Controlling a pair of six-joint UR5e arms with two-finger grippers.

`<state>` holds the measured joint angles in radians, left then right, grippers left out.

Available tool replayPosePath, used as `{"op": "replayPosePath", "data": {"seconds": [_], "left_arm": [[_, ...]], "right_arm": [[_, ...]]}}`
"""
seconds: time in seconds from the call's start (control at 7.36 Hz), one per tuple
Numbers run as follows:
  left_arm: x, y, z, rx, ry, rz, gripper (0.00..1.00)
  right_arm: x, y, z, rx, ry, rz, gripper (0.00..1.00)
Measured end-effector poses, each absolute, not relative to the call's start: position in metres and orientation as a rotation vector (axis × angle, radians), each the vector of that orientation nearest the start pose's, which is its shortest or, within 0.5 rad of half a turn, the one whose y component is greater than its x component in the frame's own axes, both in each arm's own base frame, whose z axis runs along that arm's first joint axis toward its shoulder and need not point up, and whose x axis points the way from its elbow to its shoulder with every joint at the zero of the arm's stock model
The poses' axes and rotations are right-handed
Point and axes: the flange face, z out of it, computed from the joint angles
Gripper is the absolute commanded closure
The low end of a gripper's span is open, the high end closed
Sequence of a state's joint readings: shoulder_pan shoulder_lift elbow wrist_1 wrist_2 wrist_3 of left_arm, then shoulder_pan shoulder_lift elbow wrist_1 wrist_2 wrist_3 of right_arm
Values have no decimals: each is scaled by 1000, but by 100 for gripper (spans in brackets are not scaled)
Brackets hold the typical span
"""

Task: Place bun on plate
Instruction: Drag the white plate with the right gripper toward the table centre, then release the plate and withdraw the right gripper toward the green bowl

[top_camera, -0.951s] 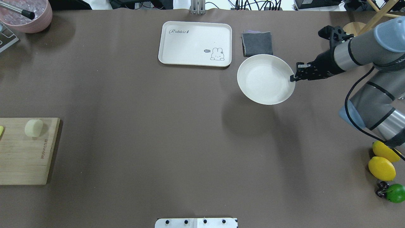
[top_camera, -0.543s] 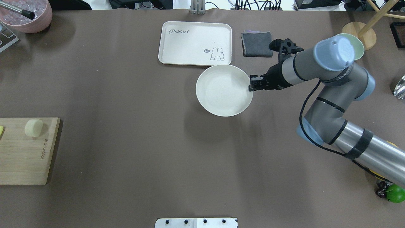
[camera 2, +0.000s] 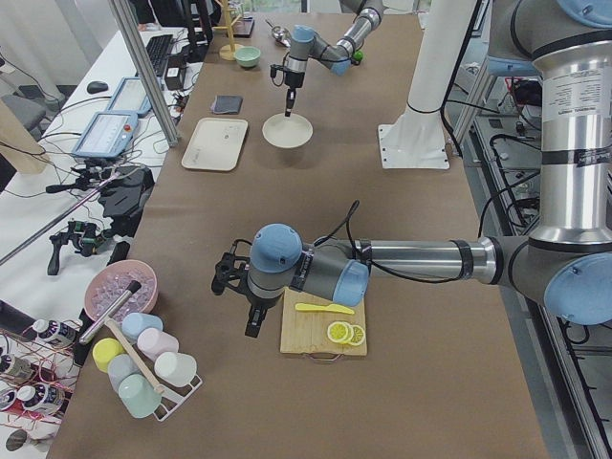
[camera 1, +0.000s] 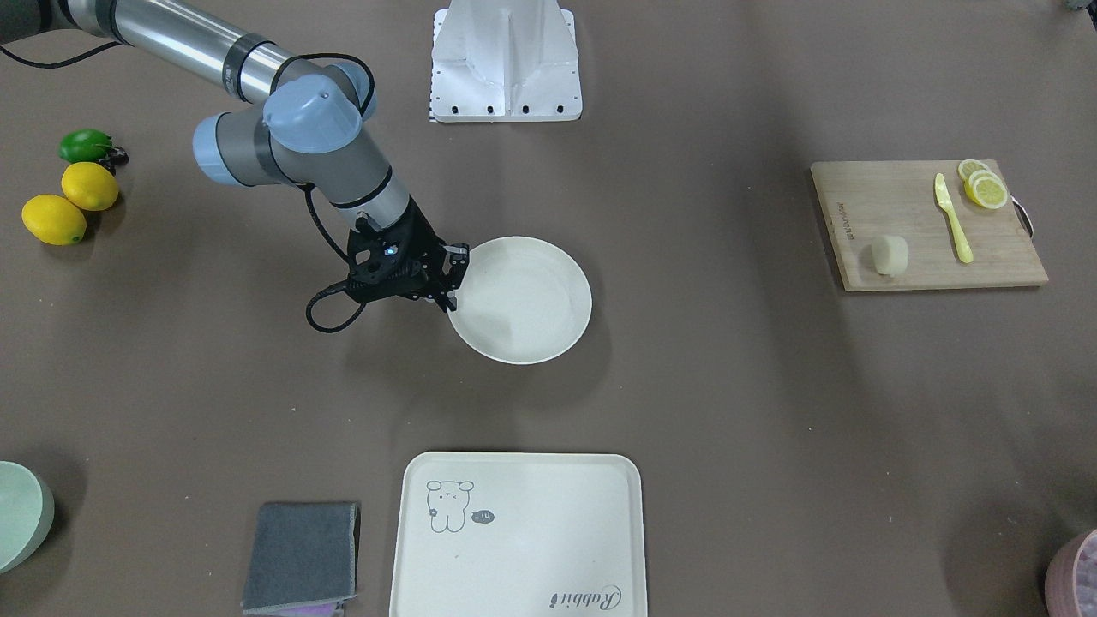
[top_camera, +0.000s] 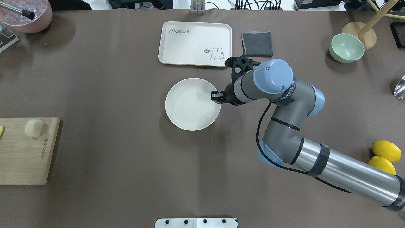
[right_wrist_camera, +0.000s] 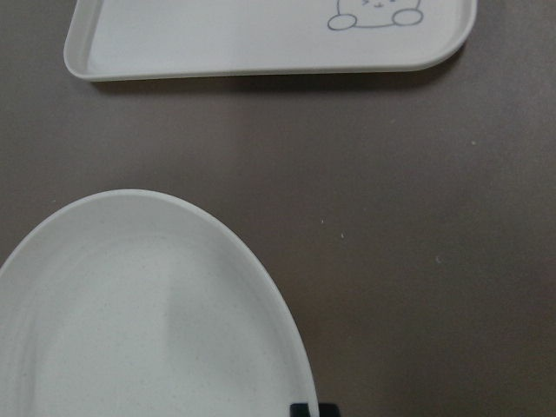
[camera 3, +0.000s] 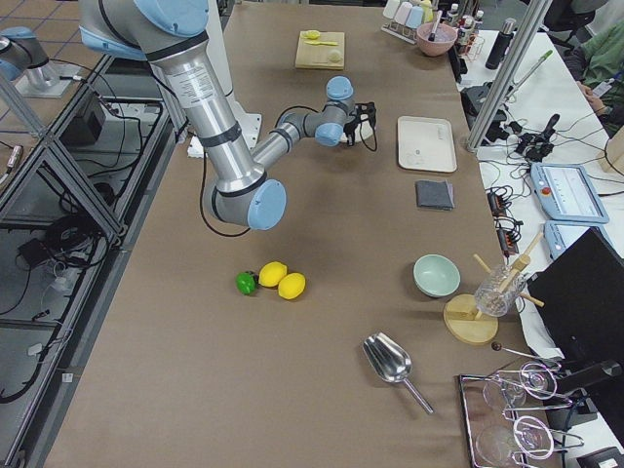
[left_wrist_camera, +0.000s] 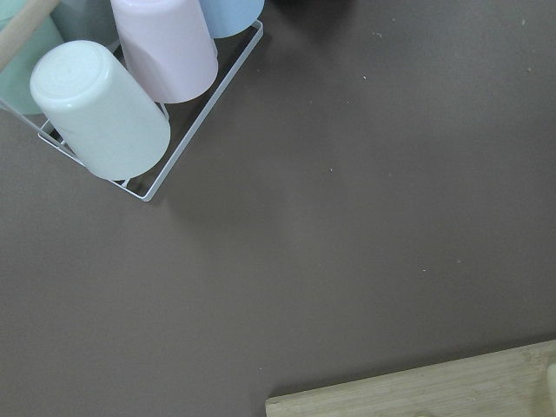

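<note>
The bun (top_camera: 34, 128), a small pale rounded block, lies on a wooden cutting board (top_camera: 22, 158) at the table's left edge; it also shows on the board in the front-facing view (camera 1: 890, 255). The round cream plate (top_camera: 193, 104) is at the table's middle, just below the tray. My right gripper (top_camera: 216, 96) is shut on the plate's right rim (camera 1: 463, 257). Whether the plate rests on the table I cannot tell. My left gripper (camera 2: 253, 322) shows only in the exterior left view, beside the board, so I cannot tell if it is open or shut.
A cream tray (top_camera: 195, 43) and a grey cloth (top_camera: 257, 43) lie behind the plate. A pale green bowl (top_camera: 346, 48) stands far right, with two lemons (top_camera: 386, 151) nearer. A yellow knife (camera 1: 951, 218) and lemon slices (camera 1: 984, 187) share the board. A cup rack (left_wrist_camera: 104, 104) is near the left wrist.
My right arm has carried the plate leftward and nearer to the robot, from beside the grey cloth to the table's middle. The bun has not moved.
</note>
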<state>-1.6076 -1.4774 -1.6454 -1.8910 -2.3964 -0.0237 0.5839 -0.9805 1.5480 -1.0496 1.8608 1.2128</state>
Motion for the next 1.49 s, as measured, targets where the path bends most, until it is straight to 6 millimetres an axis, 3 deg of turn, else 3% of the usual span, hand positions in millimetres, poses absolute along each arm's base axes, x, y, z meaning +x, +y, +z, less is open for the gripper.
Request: {"op": "replayPosePath", "data": {"seconds": [0.27,0.54,0.68,0.81,1.22,1.49], "left_arm": [[-77,-465,630,287,818,67,2],[-77,-465,630,287,818,67,2],[-77,-465,630,287,818,67,2],[-77,-465,630,288,818,67,2],[-77,-464,629,289,820,68,2],[-77,-463,627,295,818,70,2]], "right_arm": [[-544,-468,261,243,-1067,63,100],[-548,-465,262,232,-1068,65,100],[-548,-465,265,231,-1065,61,48],[-548,-464,268,229,-1060,58,1],[-548,-459,268,223,-1063,57,1],[-517,-480,263,180,-1063,68,1]]}}
